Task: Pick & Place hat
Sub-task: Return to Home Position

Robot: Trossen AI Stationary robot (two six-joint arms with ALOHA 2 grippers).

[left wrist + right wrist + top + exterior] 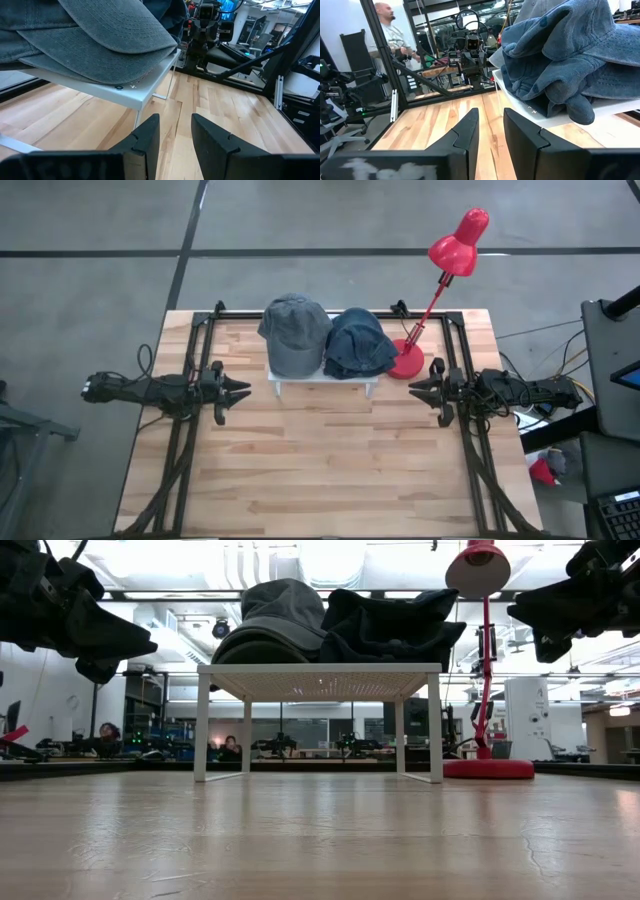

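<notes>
Left wrist view shows you the left jaws released, the two dark fingers [145, 142] apart with only bare desk [235, 115] between them. The right wrist view shows the right jaws released and empty too, their fingers [465, 135] parted by a narrower gap. From above, the left arm [150, 390] hangs at the desk's left side and the right arm [500, 390] at its right, both pointing inward at each other, level with the front of the white shelf [322, 383] and clear of it. On that shelf the gray caps [293, 332] sit on the left, nested one over another, touching the crumpled blue cap [358, 345] on the right. The gray caps' long axis runs from the desk's far edge toward its near edge. The stitched brim seems to face the near edge and stops short of the shelf corner closest to the left jaws. I cannot tell which way the blue cap points, since its folds hide the brim, but it slumps over the shelf edge on the right arm's side. Your main risk is a jaw drifting inward during the retreat, catching a brim and dragging the caps off. The red lamp [455, 250], whose base stands just beside the shelf, could also be knocked by the right arm.
</notes>
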